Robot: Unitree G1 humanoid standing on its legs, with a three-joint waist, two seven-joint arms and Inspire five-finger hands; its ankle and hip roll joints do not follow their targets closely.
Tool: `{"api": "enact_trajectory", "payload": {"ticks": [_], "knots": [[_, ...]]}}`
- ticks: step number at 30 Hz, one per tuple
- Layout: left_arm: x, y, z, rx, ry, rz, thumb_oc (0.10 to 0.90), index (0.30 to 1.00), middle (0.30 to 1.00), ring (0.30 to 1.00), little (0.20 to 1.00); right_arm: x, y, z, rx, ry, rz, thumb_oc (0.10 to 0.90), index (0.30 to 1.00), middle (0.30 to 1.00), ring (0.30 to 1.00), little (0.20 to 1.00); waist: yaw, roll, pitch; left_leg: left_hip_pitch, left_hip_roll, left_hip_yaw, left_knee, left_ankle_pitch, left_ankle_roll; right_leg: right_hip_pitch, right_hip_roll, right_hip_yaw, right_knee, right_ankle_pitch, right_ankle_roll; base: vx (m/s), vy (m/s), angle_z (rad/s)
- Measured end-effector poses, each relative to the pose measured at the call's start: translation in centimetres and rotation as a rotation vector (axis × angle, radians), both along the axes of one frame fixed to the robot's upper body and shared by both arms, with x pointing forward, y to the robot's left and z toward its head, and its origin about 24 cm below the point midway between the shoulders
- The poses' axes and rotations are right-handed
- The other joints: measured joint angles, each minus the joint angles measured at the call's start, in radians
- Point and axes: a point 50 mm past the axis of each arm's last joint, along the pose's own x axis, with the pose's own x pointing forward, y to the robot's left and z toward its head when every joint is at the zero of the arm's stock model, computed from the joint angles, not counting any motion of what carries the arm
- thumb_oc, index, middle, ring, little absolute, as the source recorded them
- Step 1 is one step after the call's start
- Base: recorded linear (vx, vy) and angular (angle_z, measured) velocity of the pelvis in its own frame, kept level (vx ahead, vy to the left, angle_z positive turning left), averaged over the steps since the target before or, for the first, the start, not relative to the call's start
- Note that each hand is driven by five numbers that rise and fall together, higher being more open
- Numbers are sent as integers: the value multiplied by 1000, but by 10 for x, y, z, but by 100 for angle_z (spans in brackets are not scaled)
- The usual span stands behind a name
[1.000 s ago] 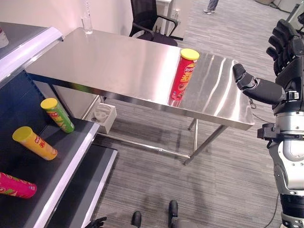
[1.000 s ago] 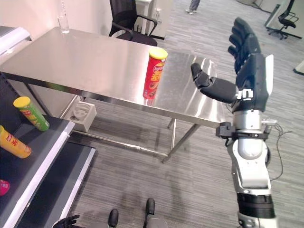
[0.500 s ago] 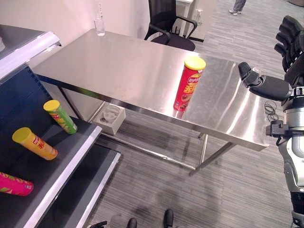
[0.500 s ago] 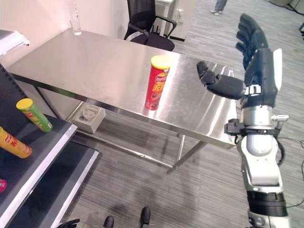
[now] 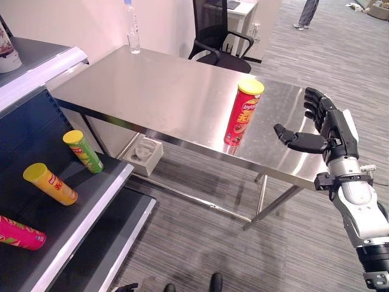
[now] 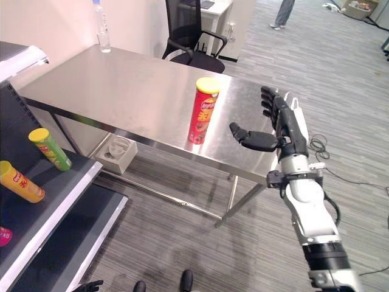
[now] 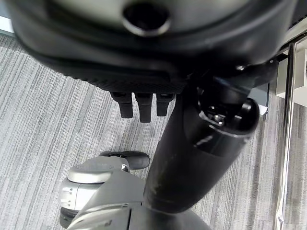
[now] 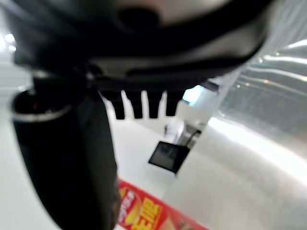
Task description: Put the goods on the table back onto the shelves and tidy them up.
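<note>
A red can with a yellow lid (image 5: 243, 113) stands upright on the steel table (image 5: 158, 85), near its front right part. My right hand (image 5: 326, 125) hovers open to the right of the can at its height, thumb pointing toward it, with a gap between. In the right wrist view its straight fingers (image 8: 144, 103) and thumb (image 8: 67, 163) show with the can's label (image 8: 148, 216) past them. On the dark shelf (image 5: 91, 207) at the left stand a green can (image 5: 83, 151), a yellow can (image 5: 50, 184) and a pink can (image 5: 21, 232). My left hand (image 7: 139, 103) hangs relaxed over the floor.
A water bottle (image 5: 132, 27) stands at the table's far left corner, with a black office chair (image 5: 219, 36) behind the table. A white moulded tray (image 5: 144, 153) lies on the floor under the table. A person's legs (image 5: 304, 12) show far back.
The camera has shifted. My right hand has come down from a raised pose and moved left toward the red can, still open. The cans have not moved.
</note>
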Motion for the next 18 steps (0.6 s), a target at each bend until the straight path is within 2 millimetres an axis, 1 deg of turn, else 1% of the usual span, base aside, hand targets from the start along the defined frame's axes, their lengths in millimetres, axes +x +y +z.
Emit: {"api": "enact_trajectory", "payload": {"ticks": [1, 4, 7, 9, 12, 13, 17, 18], "knots": [[0, 1, 0, 3, 1, 10, 800, 900, 900, 900, 900, 3, 3, 3, 26, -10, 12, 800, 900, 900, 900, 900, -4, -2, -1, 2, 0, 10, 0, 0, 0, -3, 3, 15, 0, 7, -8, -22, -31, -18], [-1, 3, 0, 6, 9, 30, 800, 900, 900, 900, 900, 9, 8, 12, 53, -42, 33, 800, 900, 900, 900, 900, -11, -6, -3, 4, 0, 24, 0, 0, 0, -7, 6, 28, 0, 10, -11, -20, -25, -16], [-3, 6, 1, 11, 17, 49, 800, 900, 900, 900, 900, 18, 5, 18, 78, -51, 25, 800, 900, 900, 900, 900, -14, -19, -11, 7, 3, 38, 0, -2, -2, -9, 10, 37, 0, 10, -10, -24, -24, -12], [-4, 8, 1, 17, 24, 50, 800, 900, 900, 900, 900, 33, 2, 28, 121, -63, -2, 800, 900, 900, 900, 900, -16, -28, -17, 8, 4, 50, 0, -2, -2, -14, 12, 51, 0, 7, -6, -24, -7, -16], [-5, 8, 1, 17, 25, 50, 800, 900, 900, 900, 900, 39, 3, 38, 138, -91, -5, 800, 900, 900, 900, 900, -17, -27, -17, 7, 4, 59, 0, -2, -2, -19, 14, 58, 0, 10, -3, 1, 0, -10], [-5, 8, 1, 17, 26, 50, 800, 900, 900, 900, 900, 39, 3, 38, 139, -92, -2, 800, 900, 900, 900, 900, -17, -27, -17, 7, 5, 59, 0, -2, -2, -19, 14, 59, 0, 10, -4, 0, 0, 0], [-8, 7, 0, 14, 36, 47, 800, 900, 900, 900, 900, 44, 14, 39, 123, -81, 35, 800, 900, 900, 900, 900, -18, -20, -21, 8, 5, 66, 0, -2, -2, -21, 16, 69, 0, 13, -7, 3, 2, -6], [-7, 7, 0, 6, 32, 63, 800, 900, 900, 900, 900, 49, 20, 40, 109, -72, 55, 800, 900, 900, 900, 900, -22, -18, -22, 9, 5, 69, 0, -2, -2, -22, 16, 73, 0, 15, -10, -6, 10, -4]]}}
